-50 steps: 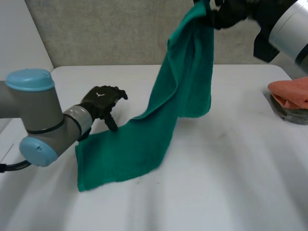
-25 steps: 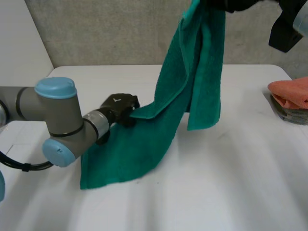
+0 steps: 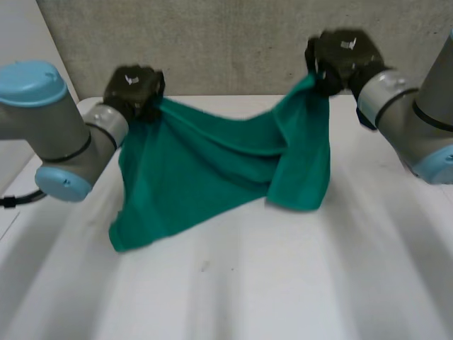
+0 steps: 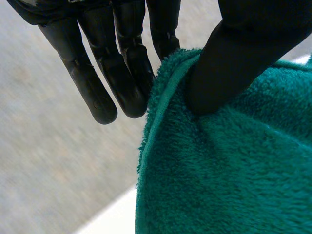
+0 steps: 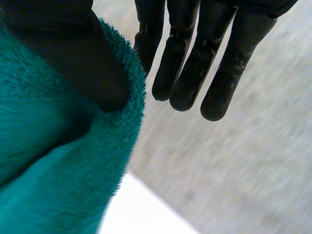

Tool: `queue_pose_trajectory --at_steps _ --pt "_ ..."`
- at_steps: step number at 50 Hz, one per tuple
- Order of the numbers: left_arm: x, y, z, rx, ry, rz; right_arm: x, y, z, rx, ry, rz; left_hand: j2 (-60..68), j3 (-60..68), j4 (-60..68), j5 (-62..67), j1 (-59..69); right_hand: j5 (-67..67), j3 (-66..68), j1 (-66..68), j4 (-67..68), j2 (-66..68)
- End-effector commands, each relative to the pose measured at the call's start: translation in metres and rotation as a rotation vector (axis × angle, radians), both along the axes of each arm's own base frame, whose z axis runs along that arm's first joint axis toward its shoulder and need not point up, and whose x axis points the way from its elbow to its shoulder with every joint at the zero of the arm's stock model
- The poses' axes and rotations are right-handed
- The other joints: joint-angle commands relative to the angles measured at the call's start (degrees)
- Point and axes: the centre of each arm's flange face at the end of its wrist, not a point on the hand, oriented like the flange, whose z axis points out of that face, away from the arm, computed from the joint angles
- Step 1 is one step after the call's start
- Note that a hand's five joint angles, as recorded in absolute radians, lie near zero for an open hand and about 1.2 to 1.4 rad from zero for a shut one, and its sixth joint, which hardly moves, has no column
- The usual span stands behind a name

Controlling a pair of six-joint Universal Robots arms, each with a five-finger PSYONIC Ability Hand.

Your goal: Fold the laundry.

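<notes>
We pinch green towel (image 3: pixel 212 166) corner, thumb against fingers, in left hand (image 3: pixel 133 88); our right hand (image 3: pixel 343 58) pinches other corner. Towel sags between hands, hanging down to bench (image 3: pixel 297 283).

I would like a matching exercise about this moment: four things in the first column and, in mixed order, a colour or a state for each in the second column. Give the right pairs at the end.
Things:
1. green towel
2. left hand
3. table
4. cap on the left arm

Colours and states:
A. white
B. light blue
C. hangs spread between the left hand and the right hand
D. shut on a towel corner, thumb pressing it against the fingers

Pairs: 1-C, 2-D, 3-A, 4-B.
</notes>
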Motion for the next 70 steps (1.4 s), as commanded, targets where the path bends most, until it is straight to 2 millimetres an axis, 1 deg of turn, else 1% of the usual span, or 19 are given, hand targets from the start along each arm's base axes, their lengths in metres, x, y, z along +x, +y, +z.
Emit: queue_pose_trajectory --at_steps 1,4,7,14,18,19,22,25,27,31,33,34,37,39,42,46,54,59,70 --pt "0.004 0.009 0.110 -0.390 0.166 0.051 0.004 -0.019 0.061 -0.366 -0.263 0.007 11.54 11.80 11.34 14.38 14.41 14.19 11.97 23.97 11.75 12.57" --pt "0.014 0.026 0.135 -0.481 0.201 0.069 -0.003 -0.015 0.082 -0.441 -0.328 0.019 11.54 11.80 11.34 14.38 14.41 14.19 11.97 23.97 11.75 12.57" --pt "0.021 0.040 0.141 -0.511 0.215 0.091 -0.007 -0.008 0.091 -0.434 -0.362 0.035 11.54 11.80 11.34 14.38 14.41 14.19 11.97 23.97 11.75 12.57" --pt "0.038 0.084 0.114 -0.426 0.174 0.093 -0.012 0.007 0.065 -0.281 -0.315 0.033 11.54 11.80 11.34 14.38 14.41 14.19 11.97 23.97 11.75 12.57" --pt "0.045 0.107 0.078 -0.312 0.125 0.090 -0.034 0.010 0.037 -0.095 -0.205 0.005 11.54 11.80 11.34 14.38 14.41 14.19 11.97 23.97 11.75 12.57" --pt "0.047 0.114 0.060 -0.254 0.102 0.088 -0.038 0.011 0.031 -0.060 -0.180 0.007 11.54 11.80 11.34 14.38 14.41 14.19 11.97 23.97 11.75 12.57" --pt "0.049 0.119 0.028 -0.146 0.054 0.089 -0.039 0.021 0.000 0.085 -0.056 0.070 11.54 11.80 11.34 14.38 14.41 14.19 11.97 23.97 11.75 12.57" --pt "0.049 0.123 -0.018 0.007 -0.043 0.086 -0.037 0.030 -0.022 0.163 0.042 0.103 11.54 11.80 11.34 14.38 14.41 14.19 11.97 23.97 11.75 12.57" --pt "0.048 0.123 -0.053 0.123 -0.141 0.084 -0.038 0.032 -0.055 0.241 0.151 0.110 11.54 11.80 11.34 14.38 14.41 14.19 11.97 23.97 11.75 12.57" --pt "0.039 0.128 -0.092 0.253 -0.288 0.041 -0.039 0.030 -0.098 0.316 0.323 0.097 7.06 7.32 6.86 9.91 9.94 14.19 11.97 23.97 11.75 12.57" --pt "0.032 0.131 -0.099 0.277 -0.322 0.014 -0.043 0.028 -0.114 0.344 0.384 0.072 -0.01 0.25 -0.21 2.84 2.87 14.19 11.97 23.97 11.75 12.57" --pt "0.029 0.132 -0.100 0.283 -0.332 0.005 -0.046 0.026 -0.128 0.374 0.432 0.040 -4.37 -4.12 -4.58 -1.53 -1.50 14.19 11.97 23.97 11.75 12.57" --pt "0.024 0.131 -0.095 0.286 -0.339 -0.012 -0.050 0.022 -0.135 0.391 0.461 -0.005 -25.06 -24.81 -25.26 -22.22 -22.19 14.19 11.97 23.97 11.75 12.57" --pt "0.022 0.131 -0.086 0.263 -0.330 -0.017 -0.052 0.021 -0.135 0.383 0.462 -0.029 -31.82 -31.57 -32.03 -28.98 -28.95 -7.35 -9.57 2.44 -9.78 -8.96" --pt "0.022 0.134 -0.064 0.207 -0.302 -0.012 -0.053 0.022 -0.138 0.358 0.448 -0.033 -37.19 -36.93 -37.39 -34.34 -34.31 -26.90 -29.13 -17.12 -29.34 -28.52" --pt "0.025 0.137 -0.052 0.178 -0.288 -0.006 -0.057 0.031 -0.127 0.293 0.423 -0.052 -46.11 -45.86 -46.31 -43.27 -43.24 -53.48 -55.71 -43.70 -55.92 -55.10" --pt "0.038 0.135 -0.049 0.185 -0.289 0.025 -0.059 0.065 -0.108 0.101 0.421 -0.003 -46.64 -46.38 -46.84 -43.79 -43.76 -53.71 -55.94 -43.93 -56.15 -55.33" --pt "0.054 0.122 -0.051 0.200 -0.283 0.062 -0.059 0.103 -0.097 -0.018 0.518 0.081 -46.64 -46.38 -46.84 -43.79 -43.76 -52.03 -54.25 -42.25 -54.46 -53.65" --pt "0.067 0.105 -0.051 0.208 -0.252 0.008 -0.061 0.137 -0.118 -0.088 0.723 0.137 -45.63 -45.37 -45.83 -42.78 -42.75 -47.32 -49.55 -37.54 -49.76 -48.94"
